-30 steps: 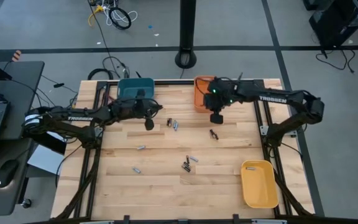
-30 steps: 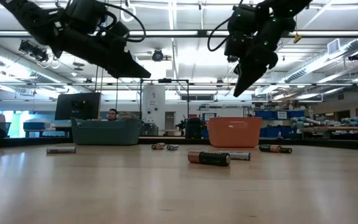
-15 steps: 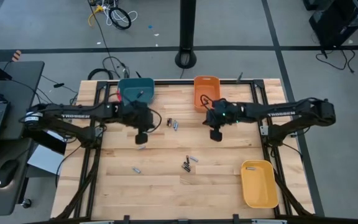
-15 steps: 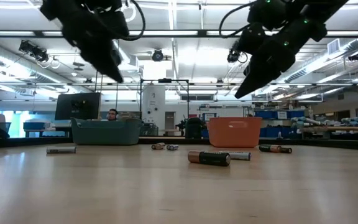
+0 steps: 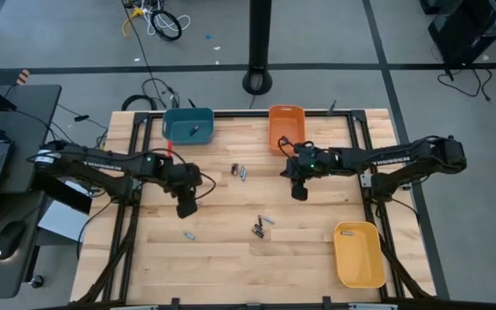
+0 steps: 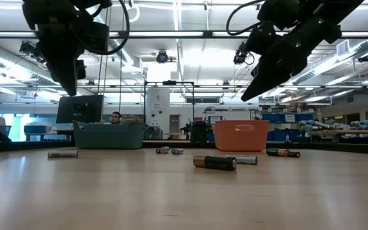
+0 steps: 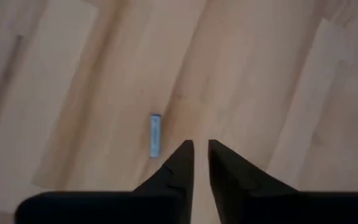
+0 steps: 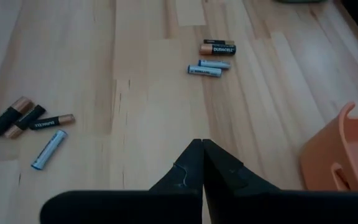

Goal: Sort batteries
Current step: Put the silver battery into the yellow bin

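Small batteries lie on their sides on the wooden table, in groups (image 5: 261,226) and singly. Another lies in the teal bin (image 5: 188,127). My left gripper (image 5: 185,207) points down above the left half of the table, its fingers a narrow gap apart; in the left wrist view a silvery-blue battery (image 7: 155,135) lies just beside my left gripper (image 7: 198,147). My right gripper (image 5: 300,191) is shut, held above the table on the near side of the orange bin (image 5: 287,125). In the right wrist view, batteries (image 8: 211,59) lie beyond my right gripper (image 8: 202,144).
A yellow bin (image 5: 357,254) stands at the table's near right corner. The teal and orange bins sit along the far edge. In the low view a dark-and-copper battery (image 6: 214,161) lies nearest the camera, and both grippers hang well above the tabletop.
My left gripper has moved from near the teal bin toward the table's near edge and somewhat left, turning from a slant to point more steeply down. My right gripper has moved from the orange bin toward the near edge. No battery has moved.
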Robot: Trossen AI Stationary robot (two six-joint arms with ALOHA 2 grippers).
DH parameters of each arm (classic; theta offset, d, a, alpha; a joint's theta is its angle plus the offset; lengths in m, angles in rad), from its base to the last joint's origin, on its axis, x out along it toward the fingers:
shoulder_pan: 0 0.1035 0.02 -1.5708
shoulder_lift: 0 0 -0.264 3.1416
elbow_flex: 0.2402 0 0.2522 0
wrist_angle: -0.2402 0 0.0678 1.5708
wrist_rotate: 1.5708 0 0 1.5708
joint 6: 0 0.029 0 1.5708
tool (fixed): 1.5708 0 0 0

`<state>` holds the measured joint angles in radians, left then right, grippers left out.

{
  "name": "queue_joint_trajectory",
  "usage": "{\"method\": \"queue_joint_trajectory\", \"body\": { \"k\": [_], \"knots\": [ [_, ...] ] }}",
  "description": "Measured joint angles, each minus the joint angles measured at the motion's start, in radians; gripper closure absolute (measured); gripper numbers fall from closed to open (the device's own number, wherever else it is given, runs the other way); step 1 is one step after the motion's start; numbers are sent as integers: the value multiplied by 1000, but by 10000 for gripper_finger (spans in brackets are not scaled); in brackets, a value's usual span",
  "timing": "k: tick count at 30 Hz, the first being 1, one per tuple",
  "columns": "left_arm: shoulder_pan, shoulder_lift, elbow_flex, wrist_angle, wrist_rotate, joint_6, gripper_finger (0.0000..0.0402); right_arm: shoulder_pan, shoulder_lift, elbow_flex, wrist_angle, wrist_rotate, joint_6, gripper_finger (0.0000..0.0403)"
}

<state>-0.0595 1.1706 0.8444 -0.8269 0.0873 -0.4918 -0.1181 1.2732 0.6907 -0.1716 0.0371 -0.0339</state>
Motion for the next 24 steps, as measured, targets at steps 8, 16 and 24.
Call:
{"method": "queue_joint_trajectory", "body": {
  "k": [8, 16, 24],
  "knots": [
    [-42, 1, -59, 6, -1, -111, 265, -1, 0, 0, 0, 0, -14, 391],
    [-41, 4, -190, 161, -40, -111, 245, -2, 0, 0, 1, 0, -14, 391],
    [-41, 38, -221, 188, -94, -84, 245, -2, 0, 0, 21, 0, -14, 391]
  ]
}}
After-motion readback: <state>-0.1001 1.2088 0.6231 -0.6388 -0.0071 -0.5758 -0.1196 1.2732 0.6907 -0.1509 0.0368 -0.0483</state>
